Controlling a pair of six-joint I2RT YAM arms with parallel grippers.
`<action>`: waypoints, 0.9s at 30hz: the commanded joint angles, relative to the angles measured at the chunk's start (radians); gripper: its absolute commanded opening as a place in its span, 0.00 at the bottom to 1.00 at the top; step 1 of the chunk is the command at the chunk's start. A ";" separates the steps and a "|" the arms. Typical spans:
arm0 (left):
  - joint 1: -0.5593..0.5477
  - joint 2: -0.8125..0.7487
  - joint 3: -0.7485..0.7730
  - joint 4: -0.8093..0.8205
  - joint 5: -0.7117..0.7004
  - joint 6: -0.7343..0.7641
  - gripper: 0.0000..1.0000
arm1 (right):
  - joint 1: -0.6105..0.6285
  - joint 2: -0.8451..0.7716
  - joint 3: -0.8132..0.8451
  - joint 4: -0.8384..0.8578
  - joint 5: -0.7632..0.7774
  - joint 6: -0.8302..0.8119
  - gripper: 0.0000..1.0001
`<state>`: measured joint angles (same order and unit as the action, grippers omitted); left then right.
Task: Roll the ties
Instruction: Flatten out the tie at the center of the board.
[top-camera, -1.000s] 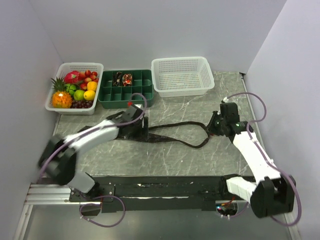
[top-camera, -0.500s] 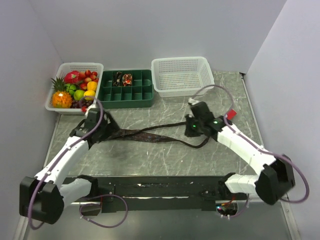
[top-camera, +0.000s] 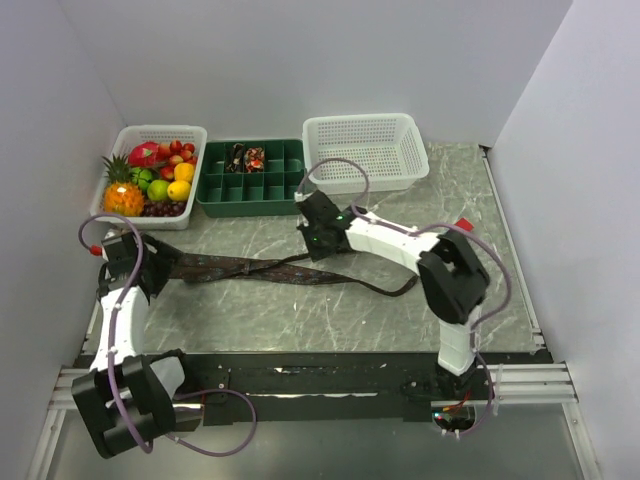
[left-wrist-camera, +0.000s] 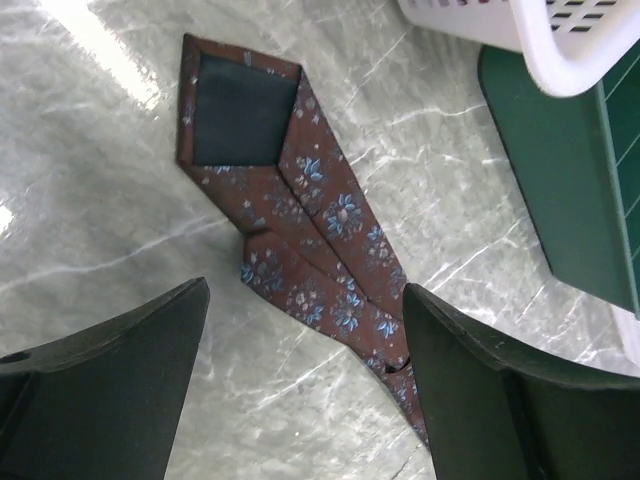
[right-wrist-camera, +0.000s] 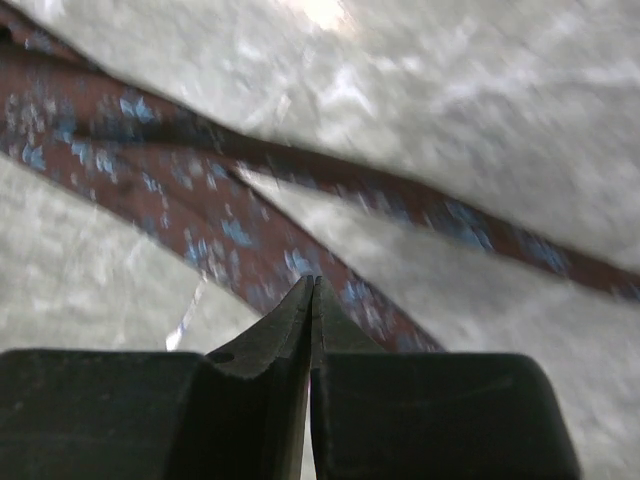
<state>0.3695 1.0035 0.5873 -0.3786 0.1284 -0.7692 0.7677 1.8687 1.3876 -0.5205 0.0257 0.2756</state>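
Tie (top-camera: 220, 267) left-to-right, wide point leftward

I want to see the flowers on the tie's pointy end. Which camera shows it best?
The left wrist view. There the tie lies close and sharp, its pointed end showing blue flowers and a dark lining. The top external view shows it only as a thin dark strip. The right wrist view shows blurred narrow stretches, no point.
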 joint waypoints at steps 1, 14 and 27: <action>0.054 0.044 -0.026 0.102 0.096 0.031 0.84 | 0.016 0.085 0.137 -0.025 0.008 -0.019 0.06; 0.131 0.096 -0.072 0.181 0.108 0.031 0.82 | 0.056 0.178 0.087 0.030 -0.055 0.007 0.06; 0.102 0.260 -0.064 0.290 0.234 0.073 0.66 | 0.042 0.216 0.004 -0.019 0.025 0.109 0.04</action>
<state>0.4892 1.2354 0.5106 -0.1562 0.3138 -0.7227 0.8211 2.0457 1.4452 -0.4915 0.0086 0.3550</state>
